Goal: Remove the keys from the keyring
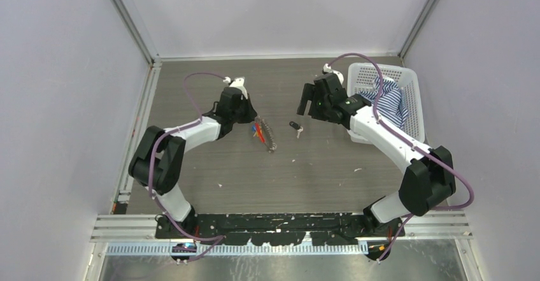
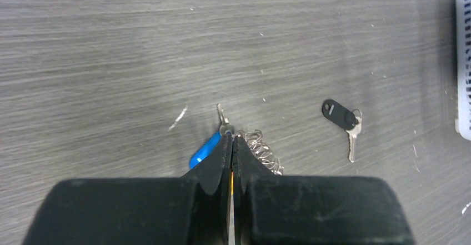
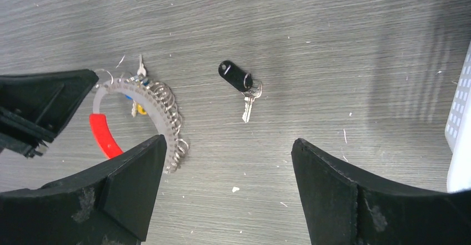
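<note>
The keyring [image 3: 165, 107] is a pale loop with a red section and several small metal rings; it hangs from my left gripper and also shows in the top view as the keyring [image 1: 264, 134]. My left gripper [image 2: 232, 139] is shut, pinching the keyring [image 2: 265, 153] at its end. A small silver key [image 2: 222, 116] and a blue tag [image 2: 203, 151] stick out beside the tips. A black-headed key [image 3: 240, 78] lies loose on the table, apart from the ring, and shows again as the black-headed key [image 1: 295, 127]. My right gripper [image 3: 228, 141] hovers above and just beyond it, open, with nothing between its fingers.
A white basket [image 1: 407, 77] holding a blue-striped cloth [image 1: 390, 99] stands at the back right, close behind the right arm. Its edge shows as the basket [image 2: 464, 61]. Small white flecks dot the grey wood-grain table.
</note>
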Motion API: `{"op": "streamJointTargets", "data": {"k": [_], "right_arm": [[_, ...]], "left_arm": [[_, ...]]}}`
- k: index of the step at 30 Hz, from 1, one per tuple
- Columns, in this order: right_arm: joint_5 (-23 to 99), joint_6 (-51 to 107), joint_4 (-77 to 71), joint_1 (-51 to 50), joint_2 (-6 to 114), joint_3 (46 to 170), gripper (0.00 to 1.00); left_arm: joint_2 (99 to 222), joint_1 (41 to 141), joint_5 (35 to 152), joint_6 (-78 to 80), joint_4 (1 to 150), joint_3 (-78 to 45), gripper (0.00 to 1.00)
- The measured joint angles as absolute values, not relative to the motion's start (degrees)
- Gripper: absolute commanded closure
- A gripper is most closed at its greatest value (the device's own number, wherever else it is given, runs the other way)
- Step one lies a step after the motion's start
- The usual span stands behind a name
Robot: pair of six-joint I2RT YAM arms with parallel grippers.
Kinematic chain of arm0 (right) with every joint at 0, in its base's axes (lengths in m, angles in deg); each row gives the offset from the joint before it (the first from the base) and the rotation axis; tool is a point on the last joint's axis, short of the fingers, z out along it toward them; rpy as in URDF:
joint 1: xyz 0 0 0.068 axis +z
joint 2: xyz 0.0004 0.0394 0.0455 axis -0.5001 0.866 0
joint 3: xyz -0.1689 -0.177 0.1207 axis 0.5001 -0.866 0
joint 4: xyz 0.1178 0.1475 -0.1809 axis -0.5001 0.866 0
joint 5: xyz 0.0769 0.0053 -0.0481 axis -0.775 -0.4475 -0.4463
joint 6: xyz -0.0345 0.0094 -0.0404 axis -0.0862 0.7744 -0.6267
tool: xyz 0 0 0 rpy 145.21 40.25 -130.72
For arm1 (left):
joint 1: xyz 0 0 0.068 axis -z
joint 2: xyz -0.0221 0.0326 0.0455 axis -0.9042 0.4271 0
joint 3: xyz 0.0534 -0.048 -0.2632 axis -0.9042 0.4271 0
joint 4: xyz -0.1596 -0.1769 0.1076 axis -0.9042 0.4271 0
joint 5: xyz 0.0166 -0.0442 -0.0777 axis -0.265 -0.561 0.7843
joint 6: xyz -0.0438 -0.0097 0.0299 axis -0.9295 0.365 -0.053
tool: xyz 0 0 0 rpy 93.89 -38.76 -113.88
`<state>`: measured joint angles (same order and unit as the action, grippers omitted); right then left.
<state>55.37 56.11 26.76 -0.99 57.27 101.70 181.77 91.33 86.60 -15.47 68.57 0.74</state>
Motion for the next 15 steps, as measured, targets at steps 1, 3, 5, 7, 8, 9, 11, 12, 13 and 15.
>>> {"op": "streamJointTargets", "data": {"k": [1, 3, 5, 7, 8, 9, 11, 12, 13, 15], "right_arm": [[55.28, 56.08, 26.8, -0.99, 57.21, 101.7, 0.12], [55.15, 56.08, 26.91, -0.99, 56.88, 101.7, 0.12], [54.95, 56.06, 26.98, -0.99, 56.51, 101.7, 0.12], [54.6, 56.06, 27.0, -0.99, 56.29, 101.7, 0.11], [54.45, 56.06, 26.98, -0.99, 56.27, 101.7, 0.11], [54.3, 56.06, 27.0, -0.99, 56.27, 101.7, 0.1], [54.17, 56.06, 27.07, -0.99, 56.27, 101.7, 0.08], [54.08, 56.04, 27.07, -0.99, 56.18, 101.7, 0.07], [54.01, 56.0, 27.2, -0.99, 56.01, 101.7, 0.07], [54.01, 55.86, 27.46, -0.99, 55.39, 101.7, 0.04]], "left_arm": [[182.38, 90.83, 86.58, -15.47, 68.99, -0.03, 0.92], [182.64, 89.87, 86.47, -15.39, 69.47, -0.57, 0.7], [182.64, 88.86, 86.43, -15.23, 69.53, -0.57, 0.49], [182.64, 88.09, 86.43, -15.26, 70.14, -0.57, 0.04], [182.62, 87.85, 86.43, -15.06, 70.43, -0.57, 0.01], [182.56, 87.66, 86.38, -14.97, 70.8, -0.53, 0.0], [181.92, 87.42, 86.16, -14.73, 72.02, -0.44, 0.0], [181.4, 87.42, 86.14, -14.58, 72.77, -0.47, 0.0], [180.61, 87.44, 86.16, -14.16, 73.93, -0.47, 0.0], [177.77, 87.46, 86.23, -13.62, 77.64, -0.62, 0.0]]}}
